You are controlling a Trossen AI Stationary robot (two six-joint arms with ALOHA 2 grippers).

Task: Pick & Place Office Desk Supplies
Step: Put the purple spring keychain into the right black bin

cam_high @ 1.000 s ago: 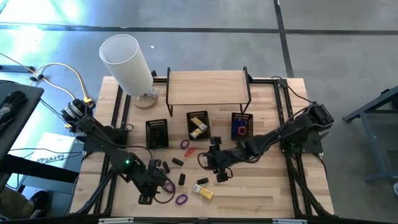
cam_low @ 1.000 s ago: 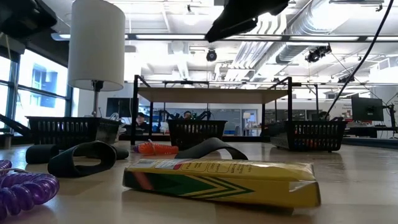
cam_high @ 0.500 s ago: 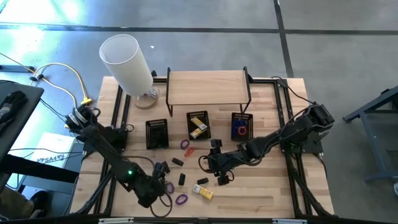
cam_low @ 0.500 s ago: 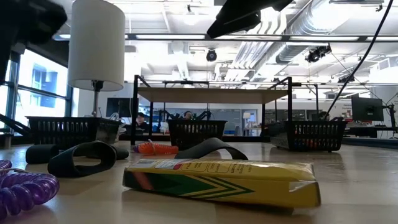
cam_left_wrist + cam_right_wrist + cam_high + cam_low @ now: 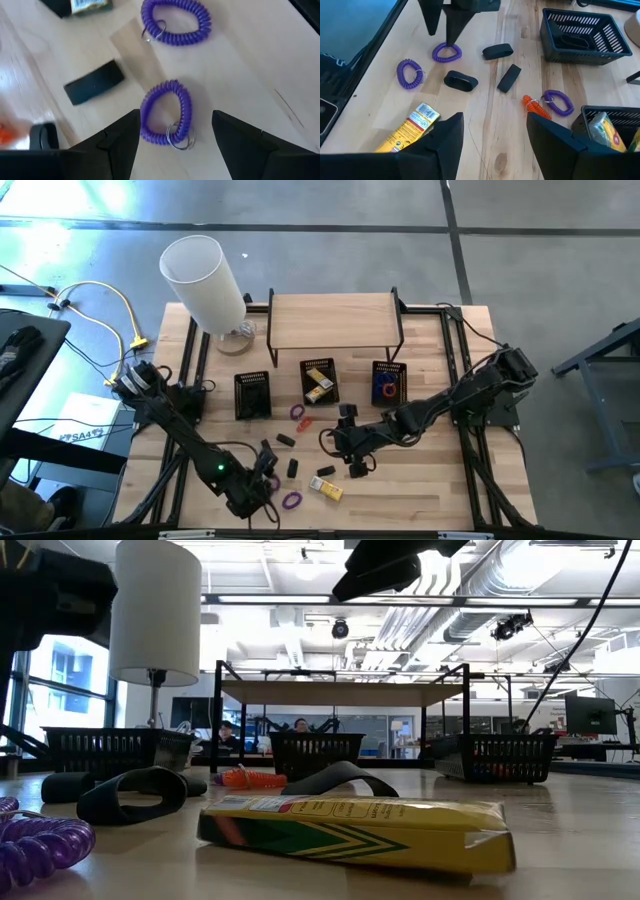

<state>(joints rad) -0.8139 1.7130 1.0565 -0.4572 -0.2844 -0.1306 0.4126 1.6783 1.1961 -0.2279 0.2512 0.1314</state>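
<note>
Directly below the left gripper (image 5: 175,131), a purple coil band (image 5: 166,113) is framed lengthwise between its open, empty jaws.

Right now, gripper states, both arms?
Left gripper: open, empty, fingers either side of a purple coil band lying on the table.
Right gripper: open, empty, hovering above the table.

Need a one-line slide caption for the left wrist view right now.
Open left gripper poised over a purple coil keyring, with a second purple coil and a black band nearby.

Two dark jointed arms, green light on the left arm (image 5: 219,469)
</note>
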